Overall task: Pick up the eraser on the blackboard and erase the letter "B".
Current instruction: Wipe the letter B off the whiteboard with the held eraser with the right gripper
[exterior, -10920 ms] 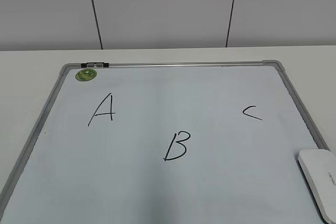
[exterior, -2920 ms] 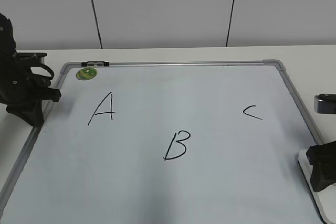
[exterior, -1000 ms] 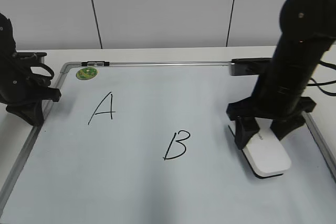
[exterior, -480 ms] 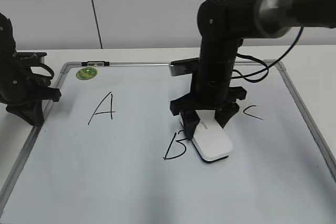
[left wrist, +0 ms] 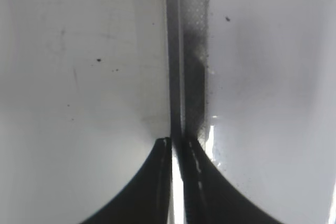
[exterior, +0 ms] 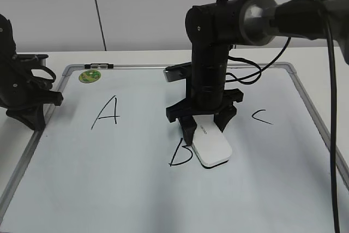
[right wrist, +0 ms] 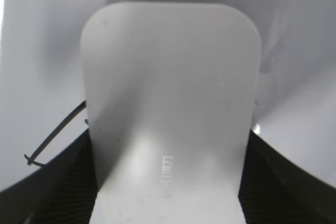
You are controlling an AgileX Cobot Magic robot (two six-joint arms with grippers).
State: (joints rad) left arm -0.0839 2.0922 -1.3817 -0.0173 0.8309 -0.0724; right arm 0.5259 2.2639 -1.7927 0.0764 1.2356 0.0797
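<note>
The blackboard [exterior: 125, 189] is a pale whiteboard with a grey frame, lying flat. My right gripper [exterior: 206, 125] is shut on the white eraser [exterior: 211, 147], which rests on the board and covers the upper right of the letter "B" [exterior: 179, 155]. Only the upright stroke and lower loop of the "B" show. In the right wrist view the eraser [right wrist: 170, 93] fills the frame between the jaws [right wrist: 168, 182], and a thin stroke of the "B" [right wrist: 55, 135] shows at its left. My left gripper [exterior: 34, 114] is shut and empty at the board's left frame edge [left wrist: 186, 51].
A black "A" [exterior: 106, 114] is left of the "B" and a small "C" [exterior: 262, 117] is to the right. A round green sticker [exterior: 89, 76] sits at the board's top left corner. The right arm's cables hang over the board's upper right.
My right gripper took the eraser from the board's right edge and slid it left across the board onto the upper right of the "B". The left arm has moved down to the board's left frame edge.
</note>
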